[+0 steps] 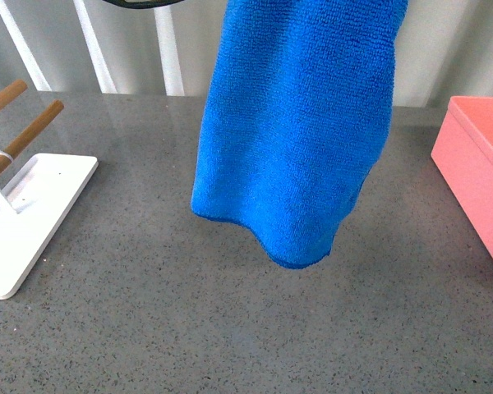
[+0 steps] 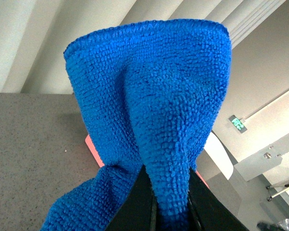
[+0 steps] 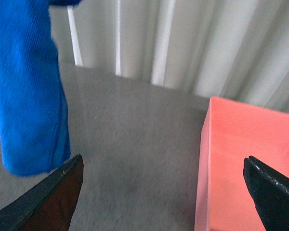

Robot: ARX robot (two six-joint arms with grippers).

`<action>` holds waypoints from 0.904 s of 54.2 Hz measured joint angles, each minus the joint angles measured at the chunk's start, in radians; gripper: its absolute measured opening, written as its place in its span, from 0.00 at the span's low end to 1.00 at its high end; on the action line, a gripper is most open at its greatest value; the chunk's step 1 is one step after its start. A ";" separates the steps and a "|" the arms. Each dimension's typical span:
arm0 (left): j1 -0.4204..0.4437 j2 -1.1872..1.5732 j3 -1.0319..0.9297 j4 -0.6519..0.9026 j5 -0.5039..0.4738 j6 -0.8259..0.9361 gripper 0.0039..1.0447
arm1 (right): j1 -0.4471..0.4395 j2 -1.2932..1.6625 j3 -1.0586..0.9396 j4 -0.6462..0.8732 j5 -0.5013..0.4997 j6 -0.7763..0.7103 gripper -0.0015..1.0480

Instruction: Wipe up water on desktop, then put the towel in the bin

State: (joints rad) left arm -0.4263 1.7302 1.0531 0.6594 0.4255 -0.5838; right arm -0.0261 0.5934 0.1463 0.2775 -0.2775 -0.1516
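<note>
- Far left: white base (image 1: 33,213) lying flat on the desktop (image 1: 148,328), wooden rods (image 1: 25,123) slanting up from it; well apart from the towel and, judging by the task, not involved here.
- Across the middle: dark speckled desktop, slightly glossy; impossible to tell wet from dry on it, so hard to judge whether the wiping is done.
- Centre, above the desktop: blue microfibre towel (image 1: 296,139) hanging free, lower hem clear of the surface, upper part running out of the front view.
- In the left wrist view: left gripper (image 2: 171,209) clenched on a bunched fold of the towel (image 2: 154,96), the rest draping over and around the black fingers (image 2: 144,197). Probably pinched at one spot so the cloth hangs long and can be carried or lowered without dragging.
- In the right wrist view: right gripper (image 3: 164,192) released, jaws spread wide with nothing between them, hovering over bare desktop (image 3: 135,144) between the towel (image 3: 29,86) and the bin. Seemingly on standby.
- Far right: salmon-pink bin (image 1: 476,172) resting on the desktop, well apart from the towel.
- Inside the bin (image 3: 250,154): only smooth pink wall and floor in the part shown; nothing seen in it, towel not yet deposited.
</note>
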 joint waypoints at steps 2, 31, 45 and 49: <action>-0.002 0.000 0.000 -0.005 -0.002 0.000 0.05 | 0.006 0.123 0.052 0.099 -0.007 -0.004 0.93; -0.029 0.003 0.037 -0.009 -0.056 -0.014 0.05 | 0.333 0.664 0.339 0.199 -0.128 -0.051 0.93; -0.053 0.003 0.053 -0.018 -0.087 -0.016 0.05 | 0.362 0.814 0.377 0.311 -0.101 -0.063 0.93; -0.057 0.003 0.054 -0.018 -0.090 -0.017 0.05 | 0.362 0.850 0.393 0.325 -0.101 -0.066 0.93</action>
State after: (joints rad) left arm -0.4831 1.7336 1.1069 0.6411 0.3359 -0.6010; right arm 0.3355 1.4429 0.5392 0.6029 -0.3786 -0.2176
